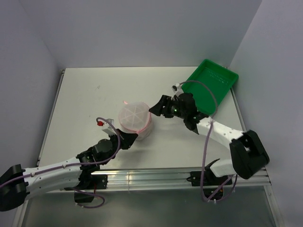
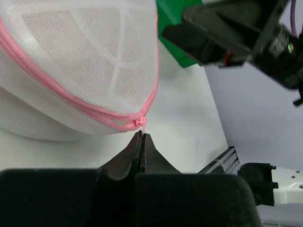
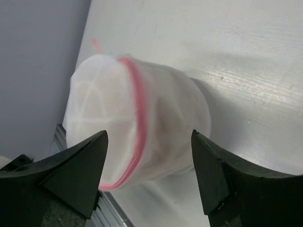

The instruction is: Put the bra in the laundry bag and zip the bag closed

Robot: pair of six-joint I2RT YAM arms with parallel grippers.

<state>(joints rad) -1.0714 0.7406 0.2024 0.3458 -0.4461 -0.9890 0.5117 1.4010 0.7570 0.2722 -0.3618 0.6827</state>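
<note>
Since the left tool (image 2: pixel 142 141) is pinched shut on the pink zipper pull (image 2: pixel 141 124) at the rim of the laundry bag (image 2: pixel 80 61), the zipping step is judged to be in hand, and probably near its end. The bag is set on the tabletop (image 1: pixel 85 94) between the two arms, a domed pod of white mesh ringed by the pink zipper (image 3: pixel 138 94). A peach tint is seen through the mesh, so the bra is taken to be inside, though its shape cannot be made out. The right tool (image 3: pixel 148 135) is spread wide and nothing is held by it; the bag is framed just ahead of its fingers, with no contact seen. Whether the zipper is fully shut cannot be told. For the next move, the pull would need to be drawn along any stretch of rim not yet closed while the bag is steadied from the right; otherwise the pull is simply to be released.
</note>
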